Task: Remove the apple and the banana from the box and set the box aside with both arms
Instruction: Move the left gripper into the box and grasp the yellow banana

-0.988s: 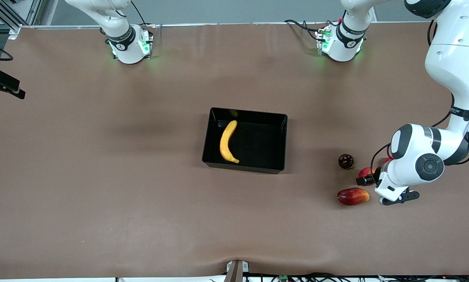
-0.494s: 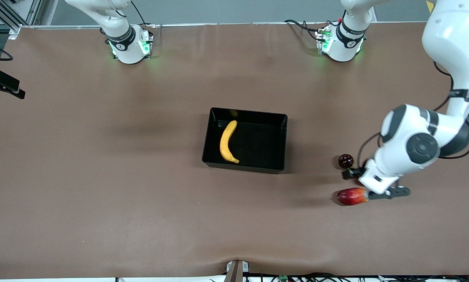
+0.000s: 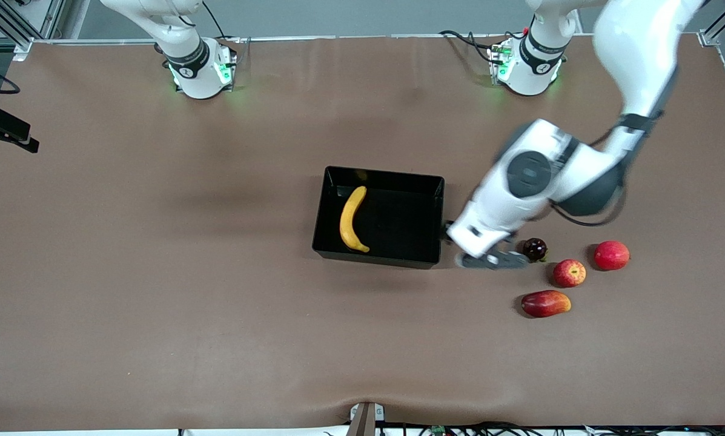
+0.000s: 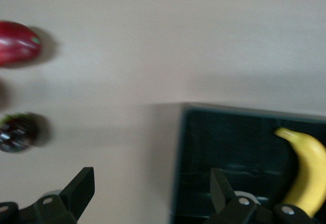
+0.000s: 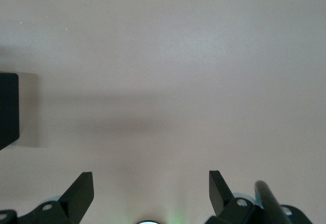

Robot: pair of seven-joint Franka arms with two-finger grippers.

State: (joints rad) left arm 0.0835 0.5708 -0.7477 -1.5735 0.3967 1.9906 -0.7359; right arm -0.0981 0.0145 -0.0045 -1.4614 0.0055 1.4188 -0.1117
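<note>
You see the box point(image 3: 379, 217) near the middle of the tabletop point(image 3: 156, 272), its long sides running between the two arms' ends. The banana point(image 3: 352, 219) lies inside it, by the wall toward the right arm's end, its long axis running from the robots' bases toward the front camera, its bowed side toward that wall. The apple point(image 3: 569, 272) rests on the tabletop toward the left arm's end, well apart from the box, between a plain red fruit point(image 3: 612, 255) and a small dark fruit point(image 3: 535, 249), with an oblong red fruit point(image 3: 546, 303) nearer the camera. Your left tool point(image 4: 153, 193) hangs over the tabletop just beside the box's wall, fingers spread and holding nothing. Your right tool point(image 5: 151, 193) waits over bare tabletop, fingers spread and likewise empty.
</note>
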